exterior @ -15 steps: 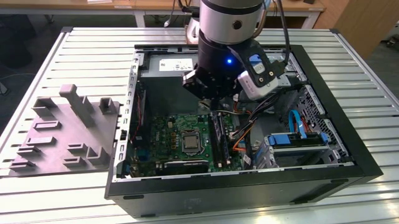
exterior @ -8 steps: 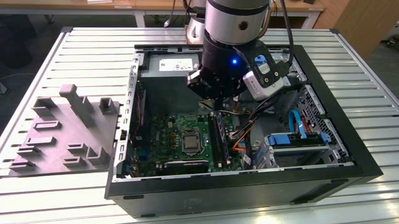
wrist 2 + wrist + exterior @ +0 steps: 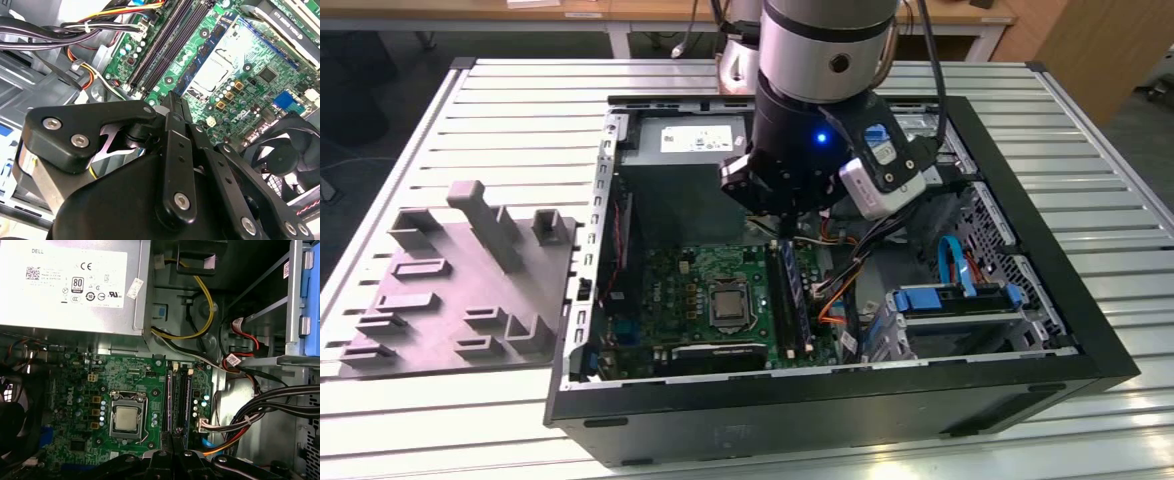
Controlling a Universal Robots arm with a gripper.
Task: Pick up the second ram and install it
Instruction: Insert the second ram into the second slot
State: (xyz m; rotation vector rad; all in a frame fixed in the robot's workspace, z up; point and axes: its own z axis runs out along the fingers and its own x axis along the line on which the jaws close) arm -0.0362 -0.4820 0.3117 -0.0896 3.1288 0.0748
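- The arm reaches down into the open computer case [image 3: 854,410], which sits on the slatted metal table [image 3: 520,110].
- The gripper [image 3: 781,228] hangs low over the green motherboard [image 3: 674,285], just beyond the processor socket [image 3: 724,303].
- In both wrist views its jaws are drawn close together at the tips [image 3: 173,97] [image 3: 172,440], and the second ram is held between them.
- The second ram [image 3: 791,295], as far as I can make out, stands on edge in the slot beside the socket, a thin blue strip [image 3: 211,52] [image 3: 170,400].
- The fingertips are at one end of that strip.
- Two black slot rails [image 3: 162,47] run alongside the strip.
- A grey moulded tray [image 3: 454,290] lies beside the case, towards the exterior view's left.
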